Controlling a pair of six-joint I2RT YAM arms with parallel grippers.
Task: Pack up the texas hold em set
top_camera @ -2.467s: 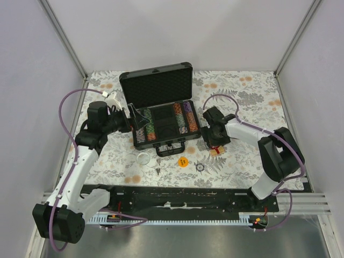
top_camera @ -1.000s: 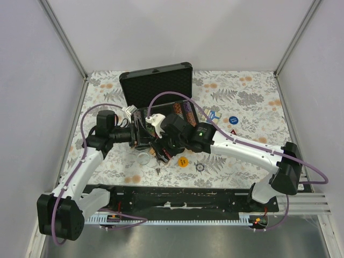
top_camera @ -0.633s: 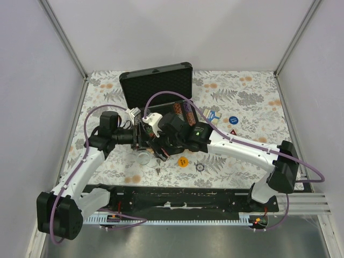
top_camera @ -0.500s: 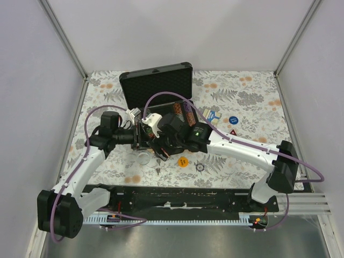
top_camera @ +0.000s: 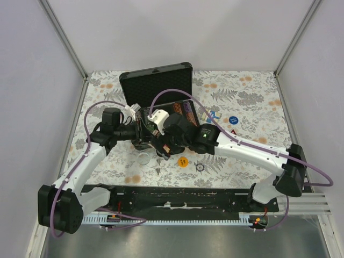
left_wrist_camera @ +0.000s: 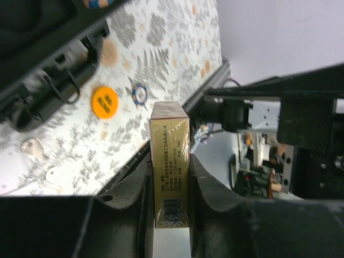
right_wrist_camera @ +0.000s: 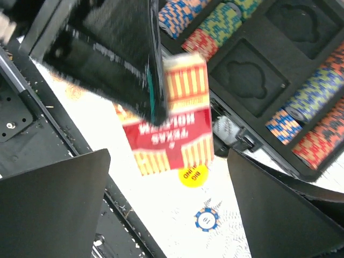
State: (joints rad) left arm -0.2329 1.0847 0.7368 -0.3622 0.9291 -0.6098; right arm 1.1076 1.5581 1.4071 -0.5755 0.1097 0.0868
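The black case [top_camera: 156, 83] lies open with rows of striped chips [right_wrist_camera: 317, 94] and empty foam slots [right_wrist_camera: 250, 72]. My left gripper [left_wrist_camera: 171, 172] is shut on the red card deck [left_wrist_camera: 171, 156], pinching its broad faces just in front of the case. The right wrist view shows the deck's red face [right_wrist_camera: 174, 123] and the left fingers [right_wrist_camera: 115, 48] on it. My right gripper [right_wrist_camera: 172, 215] stands wide open around the deck without touching it. A blue deck [top_camera: 212, 115] lies right of the case.
A yellow button [top_camera: 183, 161] and a blue-edged chip [top_camera: 200, 167] lie on the floral cloth in front of the case. A clear round disc [top_camera: 143, 157] and keys [top_camera: 157, 171] lie nearby. A blue button [top_camera: 233, 120] sits to the right.
The right arm brought the red deck over from the right. The left gripper closed on it, and the right gripper has just opened and let it go.
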